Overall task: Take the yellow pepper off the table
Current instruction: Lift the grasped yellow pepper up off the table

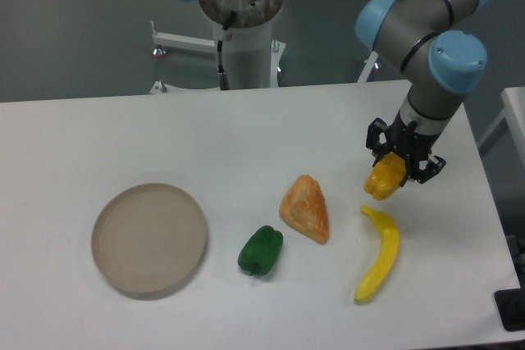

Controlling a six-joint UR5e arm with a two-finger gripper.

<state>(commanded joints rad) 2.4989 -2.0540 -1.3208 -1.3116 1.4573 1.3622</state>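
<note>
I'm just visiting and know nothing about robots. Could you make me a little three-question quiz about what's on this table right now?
1. True or false: the gripper is shut on the yellow pepper.
2. Which lies closest to the plate? A) banana B) green pepper C) orange wedge
3. Fill in: nothing lies on the ___.

Key:
1. True; the pepper sits between the fingers, apparently lifted well off the table.
2. B.
3. plate.

Grey tubular arm (426, 18), light-blue joint caps, black jaws.
</note>
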